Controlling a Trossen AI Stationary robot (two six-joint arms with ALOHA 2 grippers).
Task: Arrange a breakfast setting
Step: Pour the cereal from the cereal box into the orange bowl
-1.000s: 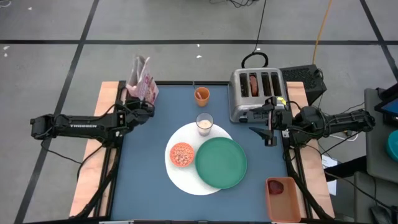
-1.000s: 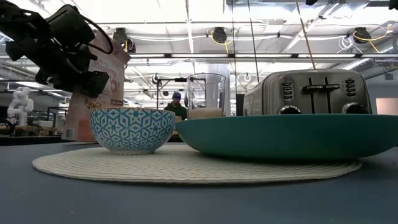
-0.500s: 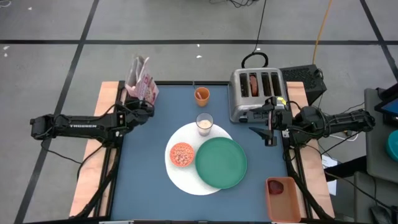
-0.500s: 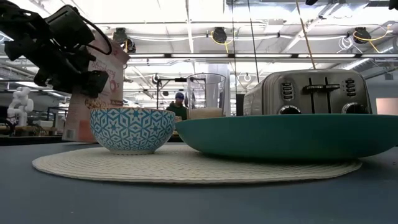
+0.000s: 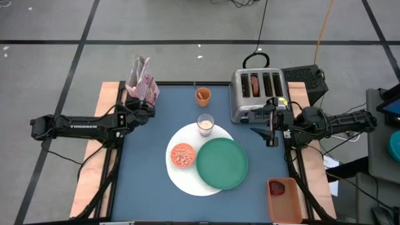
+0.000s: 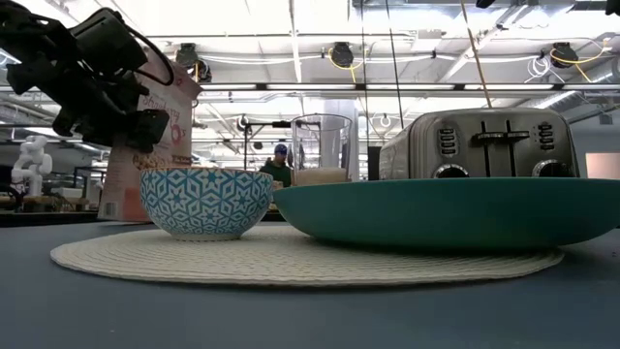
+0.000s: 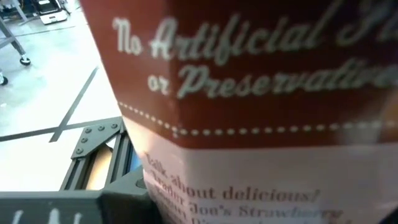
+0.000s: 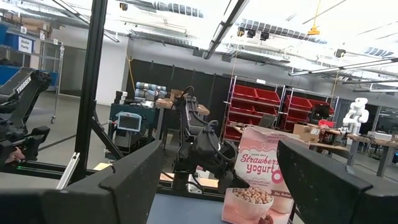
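The large white round placemat [image 5: 181, 181] lies mid-table. On it rest the green plate [image 5: 222, 164], at its right, and the small bowl of cereal [image 5: 182, 155], at its left. The milk glass [image 5: 205, 124] stands at the white placemat's far edge, and the orange cup [image 5: 202, 95] stands beyond it. A brown bagel [image 5: 254, 84] sticks out of a toaster slot. A dark red fruit [image 5: 278, 186] lies in an orange tray. What looks like a spoon stands in the orange cup. My left gripper [image 5: 142, 109] is right by the pink cereal box [image 5: 142, 84], which fills the left wrist view [image 7: 261, 93]. My right gripper [image 5: 270, 128] is open and empty beside the toaster's near end.
The silver toaster [image 5: 257, 94] stands at the far right, close to my right arm. The orange tray [image 5: 284, 201] sits at the near right edge. The cereal box stands at the far left corner. Bare blue table lies at the near left.
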